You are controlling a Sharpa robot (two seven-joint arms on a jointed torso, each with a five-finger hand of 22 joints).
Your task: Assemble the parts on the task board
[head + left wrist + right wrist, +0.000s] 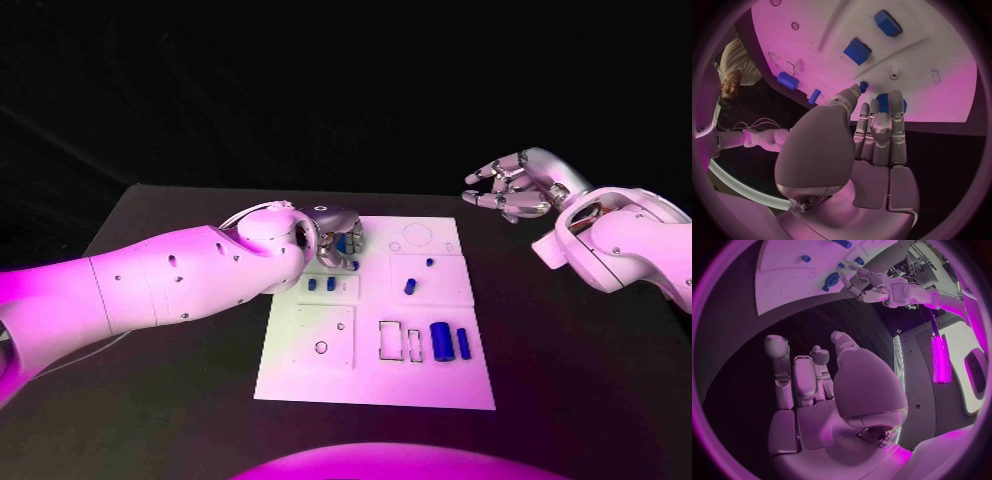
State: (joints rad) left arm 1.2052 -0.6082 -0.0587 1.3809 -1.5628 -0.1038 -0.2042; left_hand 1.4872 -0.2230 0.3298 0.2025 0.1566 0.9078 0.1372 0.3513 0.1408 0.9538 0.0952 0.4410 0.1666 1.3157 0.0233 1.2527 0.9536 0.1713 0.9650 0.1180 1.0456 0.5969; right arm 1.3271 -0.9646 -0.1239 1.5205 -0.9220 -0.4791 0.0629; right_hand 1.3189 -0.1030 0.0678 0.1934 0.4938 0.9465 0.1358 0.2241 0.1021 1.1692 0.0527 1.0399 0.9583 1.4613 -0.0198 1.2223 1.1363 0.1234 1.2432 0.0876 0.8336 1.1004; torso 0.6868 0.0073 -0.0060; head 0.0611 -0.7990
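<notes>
The white task board lies in the middle of the black table. My left hand hovers low over the board's far left corner. Its fingertips cover a round blue part near the board's edge, and the thumb lies beside a small blue peg. Whether the round part is gripped I cannot tell. Other blue parts sit on the board: two small ones at the left, two right of the middle, two long ones at the near right. My right hand is raised off the board's far right corner, fingers apart and holding nothing.
Outlined slots and a small ring mark the board's near half. A large circle outline sits at the far right of the board. Bare black table surrounds the board on all sides.
</notes>
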